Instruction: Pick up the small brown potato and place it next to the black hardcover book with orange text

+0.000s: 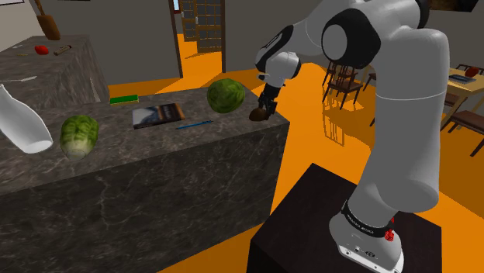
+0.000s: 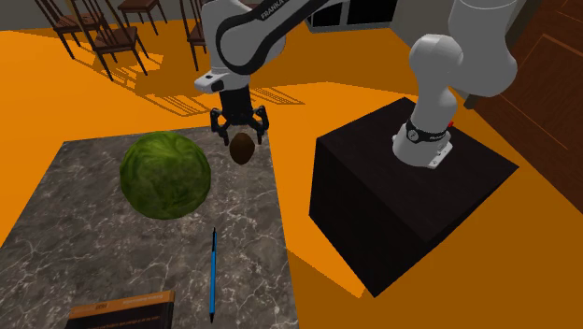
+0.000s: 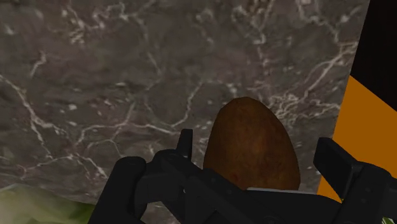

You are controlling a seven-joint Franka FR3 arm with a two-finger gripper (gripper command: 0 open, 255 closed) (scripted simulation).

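The small brown potato (image 2: pixel 243 148) sits at the corner of the dark marbled counter (image 2: pixel 84 206), just beside the round green cabbage (image 2: pixel 164 175), on the cabbage's side toward the second exterior view's right. The black gripper (image 2: pixel 241 140) points straight down over it, jaws apart with the potato between them. In the wrist view a strip of counter (image 3: pixel 127 76) shows between the potato (image 3: pixel 251 146) and each finger (image 3: pixel 340 165), so the jaws straddle it without clasping it. In the shoulder view the potato (image 1: pixel 260 113) and gripper (image 1: pixel 262 107) are to the right of the cabbage (image 1: pixel 226 95), at the end of the counter (image 1: pixel 155 174) nearest the arm.

A blue pen (image 2: pixel 213 274) lies flat on the counter near the cabbage, toward the second exterior view's bottom. Past the pen from the cabbage lies the black book (image 2: pixel 121 310) with orange lettering, well apart from the potato. In the shoulder view the book (image 1: pixel 157 115) is left of the cabbage, with the pen (image 1: pixel 192 123) between the two. Farther left of the cabbage are a leafy green head (image 1: pixel 79 136) and a tilted white bottle (image 1: pixel 23 122).

The black stand (image 2: pixel 411 196) rests on the orange floor (image 2: pixel 327 107) off the counter's end, on the potato's side of the cabbage. The white arm (image 2: pixel 448 65) rises from it and arches over to the gripper.
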